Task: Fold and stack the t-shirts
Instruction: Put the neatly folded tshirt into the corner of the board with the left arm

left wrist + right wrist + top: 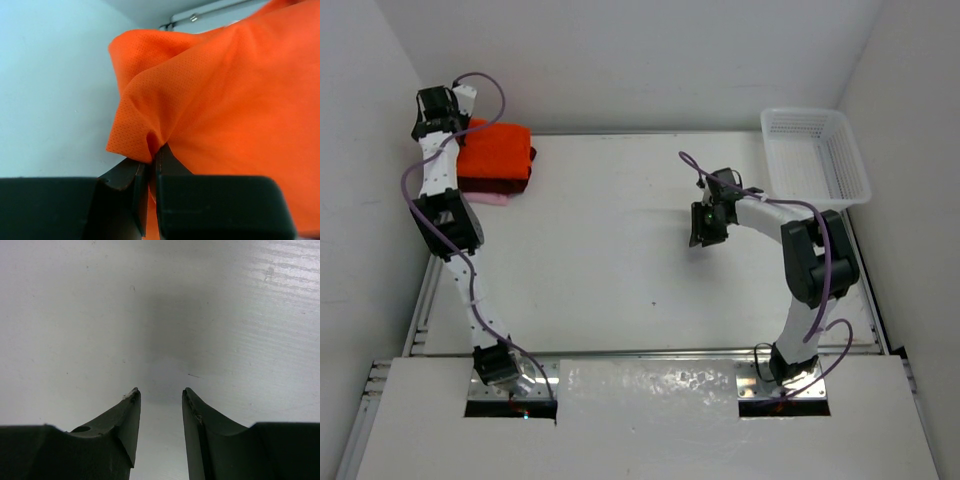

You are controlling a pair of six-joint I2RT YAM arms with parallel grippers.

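Observation:
At the table's far left corner lies a stack of t-shirts: the orange t-shirt on top, the maroon one under it, a pink edge at the bottom. My left gripper sits at the stack's left side. Seen from the left wrist, the left gripper is shut on a pinched fold of the orange t-shirt. My right gripper hovers over the bare table right of centre. The right wrist view shows that gripper open, with nothing between its fingers.
A white lattice basket stands at the far right corner. White walls close in the left, back and right sides. The left arm's links run along the table's left edge.

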